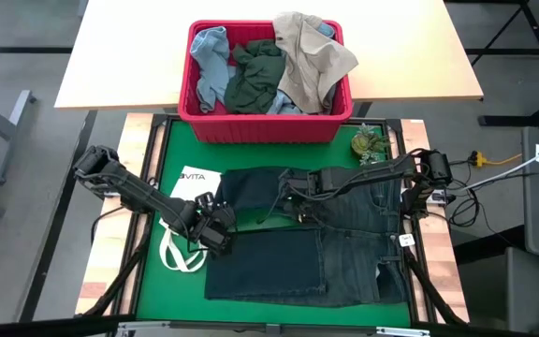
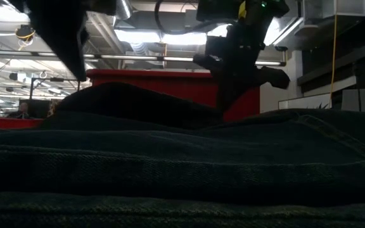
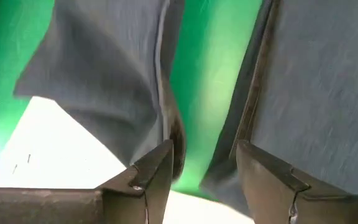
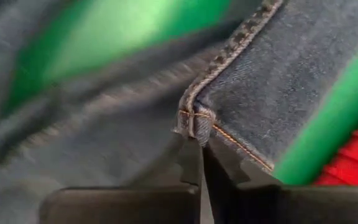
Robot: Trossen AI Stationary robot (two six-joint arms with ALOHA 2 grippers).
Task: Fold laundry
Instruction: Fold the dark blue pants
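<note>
Dark navy jeans (image 1: 298, 262) lie spread on the green mat (image 1: 171, 150), partly folded over themselves. My right gripper (image 1: 295, 199) is shut on the denim near the middle of the jeans' far half. My left gripper (image 1: 215, 229) stands open at the jeans' left edge, beside the white tote bag (image 1: 195, 184). In the left wrist view its fingers (image 3: 160, 168) straddle a strip of bare mat between two denim edges (image 3: 166, 93); whether they touch the cloth does not show. A light blue piece (image 1: 211, 61), a dark green piece (image 1: 255, 80) and a beige piece (image 1: 312, 56) lie in the red basket. My right gripper pinches a stitched corner of the jeans' seamed edge (image 4: 192, 121) between its two fingertips. The fingers slant steeply down onto it from the table's right. The corner stands up a little at the fingertips, while the rest of the jeans lie on the mat.
The red basket (image 1: 265, 122) stands at the mat's far edge. A small green potted plant (image 1: 371, 143) lies at the far right corner of the mat. The tote bag's loop handles (image 1: 181, 255) lie on the mat left of the jeans.
</note>
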